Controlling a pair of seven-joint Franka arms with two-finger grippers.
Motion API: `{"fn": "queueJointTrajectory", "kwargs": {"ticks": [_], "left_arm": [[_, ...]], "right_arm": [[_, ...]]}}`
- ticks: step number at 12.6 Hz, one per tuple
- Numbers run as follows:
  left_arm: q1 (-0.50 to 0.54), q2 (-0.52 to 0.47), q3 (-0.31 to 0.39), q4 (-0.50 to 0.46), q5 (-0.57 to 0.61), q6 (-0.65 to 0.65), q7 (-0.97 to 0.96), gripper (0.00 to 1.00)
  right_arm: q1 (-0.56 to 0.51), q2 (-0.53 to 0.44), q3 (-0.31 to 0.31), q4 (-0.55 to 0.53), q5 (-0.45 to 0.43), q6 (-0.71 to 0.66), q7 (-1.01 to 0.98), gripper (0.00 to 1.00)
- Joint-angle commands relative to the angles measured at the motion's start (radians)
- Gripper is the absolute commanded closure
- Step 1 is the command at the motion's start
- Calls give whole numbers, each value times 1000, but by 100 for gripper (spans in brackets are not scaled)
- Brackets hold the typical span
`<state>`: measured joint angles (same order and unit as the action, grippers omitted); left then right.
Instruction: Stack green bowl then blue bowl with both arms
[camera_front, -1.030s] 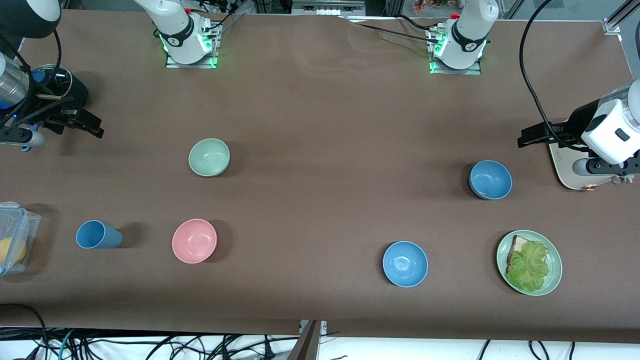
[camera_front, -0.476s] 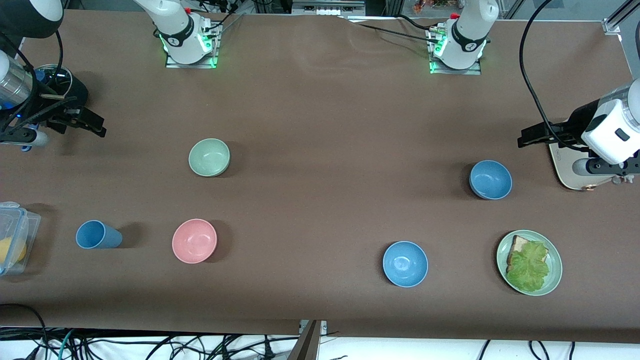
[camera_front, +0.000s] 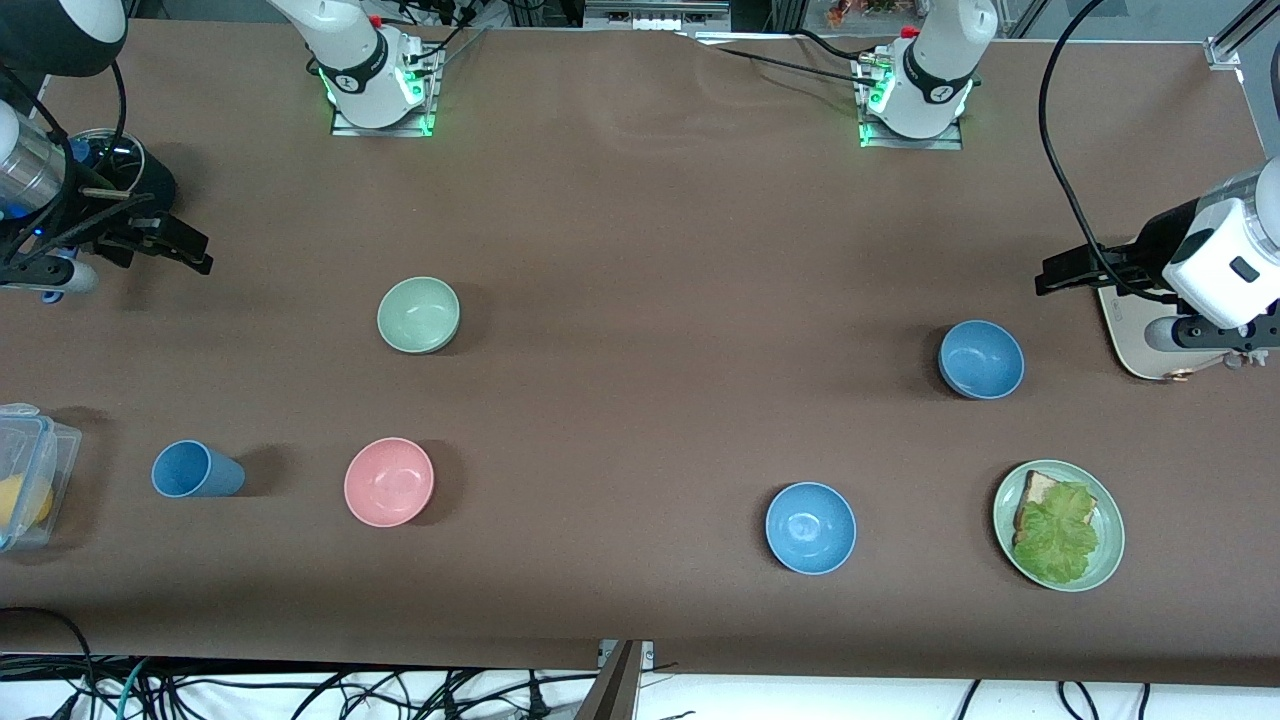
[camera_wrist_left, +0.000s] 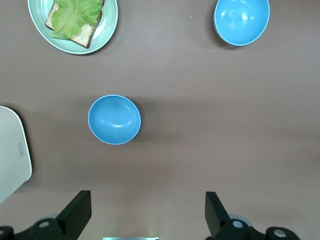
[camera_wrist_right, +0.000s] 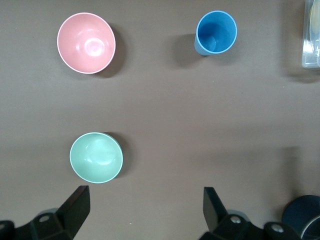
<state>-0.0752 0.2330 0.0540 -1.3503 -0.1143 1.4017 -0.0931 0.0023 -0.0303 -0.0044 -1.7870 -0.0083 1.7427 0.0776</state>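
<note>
**While both arms are holding high: lining up for the green bowl**

While nothing is stacked yet, we are judging the step in hand to be the reach for the green bowl (camera_front: 418, 315), which is sitting upright on the table (camera_front: 640, 250) toward the right arm's end. The right gripper (camera_wrist_right: 145, 207) is hanging over bare table near it, jaws spread wide and empty. We are advising a descent centred on one rim wall, one finger inside and one outside.

The left gripper (camera_wrist_left: 147, 212) is hanging wide open and empty near the blue bowl (camera_front: 981, 359), which is farther from the front camera than the brighter blue bowl (camera_front: 810, 527).

The pink bowl (camera_front: 389, 481), blue cup (camera_front: 196, 469) and sandwich plate (camera_front: 1107, 515) are standing well apart; nothing is blocking either approach.
</note>
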Motion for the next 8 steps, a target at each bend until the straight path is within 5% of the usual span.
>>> {"fn": "queueJointTrajectory", "kwargs": {"ticks": [1,8], "left_arm": [[-5,-4,-2,-3,15,-1,-7,0],[-5,-4,-2,-3,15,-1,-10,0]], "right_arm": [[8,13,-6,32,13,-23,-15,0],[16,18,0,32,13,-72,1,0]]}}
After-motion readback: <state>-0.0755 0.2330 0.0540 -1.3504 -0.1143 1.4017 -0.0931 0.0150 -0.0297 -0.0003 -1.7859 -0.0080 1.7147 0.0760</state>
